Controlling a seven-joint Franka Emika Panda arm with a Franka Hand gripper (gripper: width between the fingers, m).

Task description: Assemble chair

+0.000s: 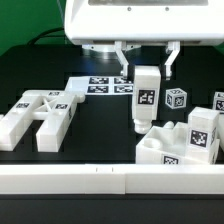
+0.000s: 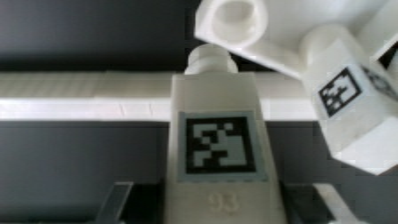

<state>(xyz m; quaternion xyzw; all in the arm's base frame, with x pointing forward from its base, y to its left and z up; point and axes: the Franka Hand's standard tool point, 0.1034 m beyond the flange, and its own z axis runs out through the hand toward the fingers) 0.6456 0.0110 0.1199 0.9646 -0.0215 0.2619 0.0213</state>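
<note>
My gripper [image 1: 146, 72] hangs over the middle of the table, shut on a white bar [image 1: 146, 100] that points down, almost upright, with a square tag on its face. The bar's lower end is just beside the left side of a chunky white notched block [image 1: 163, 146] that carries a tagged piece [image 1: 201, 133]. In the wrist view the bar [image 2: 221, 130] runs out from between the fingers of the gripper [image 2: 222, 205] toward a white part with a round hole [image 2: 228, 22] and a tagged block [image 2: 349, 92]. Whether the bar touches them I cannot tell. An H-shaped frame [image 1: 40, 115] lies flat at the exterior view's left.
The marker board [image 1: 100, 87] lies flat behind the bar. A small tagged white piece [image 1: 176, 98] stands at the back right, and another [image 1: 219, 103] sits at the right edge. A white rim [image 1: 60, 180] borders the black table on the near side.
</note>
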